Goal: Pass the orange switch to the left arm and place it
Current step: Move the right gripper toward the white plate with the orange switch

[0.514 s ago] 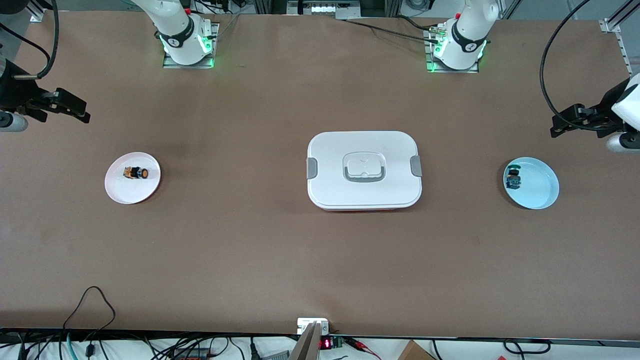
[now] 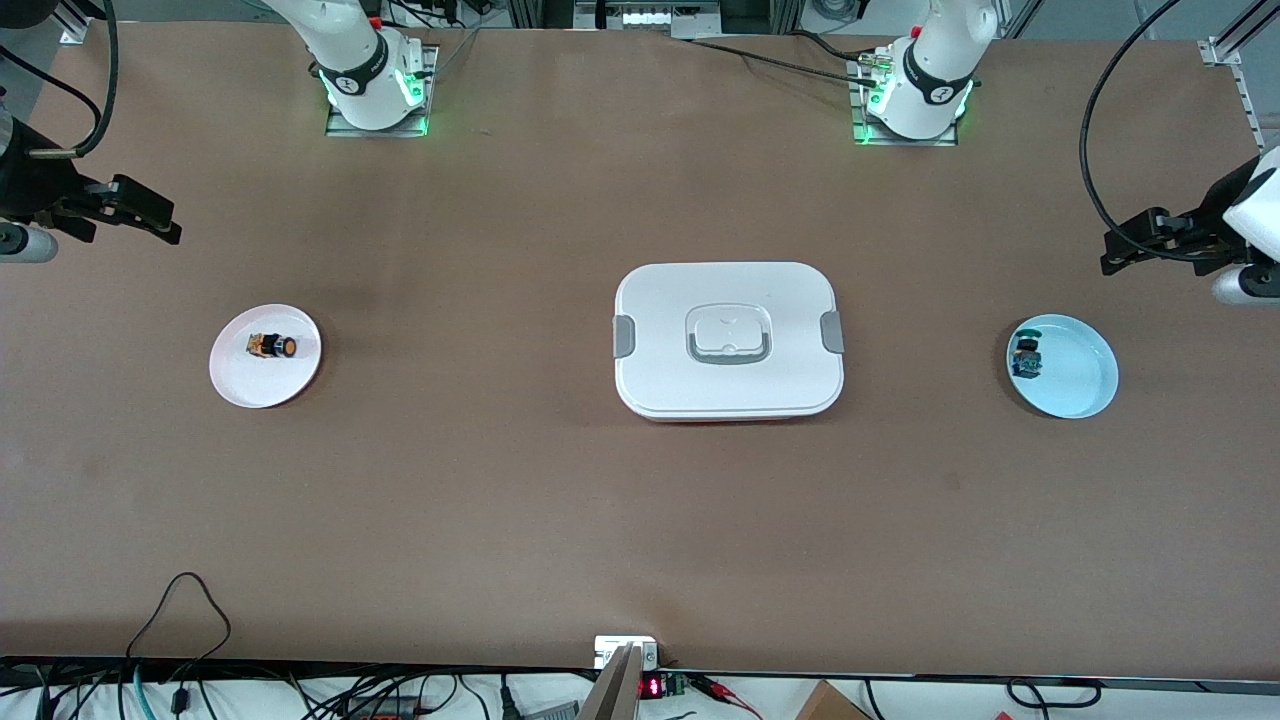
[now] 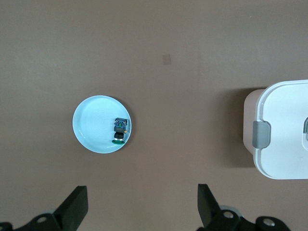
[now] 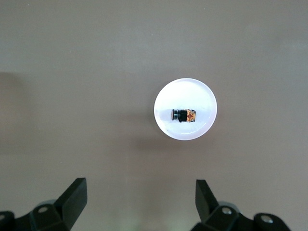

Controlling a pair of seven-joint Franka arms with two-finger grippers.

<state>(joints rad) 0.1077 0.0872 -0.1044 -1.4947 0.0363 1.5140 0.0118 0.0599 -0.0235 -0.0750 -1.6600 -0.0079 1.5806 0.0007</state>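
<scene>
Landmark for all entries: box (image 2: pixel 729 340), white, lidded, grey side clips, centre of brown surface (image 2: pixel 560 520).

Orange switch (image 2: pixel 272 346): on its side on white plate (image 2: pixel 265 356), well apart from box toward the right arm's end, about level with it from the front camera. Round orange cap facing the box, black collar mid-length, orange body at the other end. Judged light, rigid, small; smooth round cap likely slippery and prone to roll. Best hold judged across the squarer body or the black collar, not the cap. Little spare length for a handover, so one end should stay free for the second claw.

Blue-green switch (image 2: pixel 1025 356): on pale blue plate (image 2: pixel 1062 366), well apart from box toward the left arm's end. Not the task item.

Right claw (image 2: pixel 140 218): raised near the surface's edge at the right arm's end, well apart from box, farther back than the white plate. Fingers (image 4: pixel 72 198) spread wide, empty.

Left claw (image 2: pixel 1135 250): raised near the edge at the left arm's end, beside the blue plate. Fingers (image 3: pixel 74 208) spread wide, empty.

Transfer not yet begun.
</scene>
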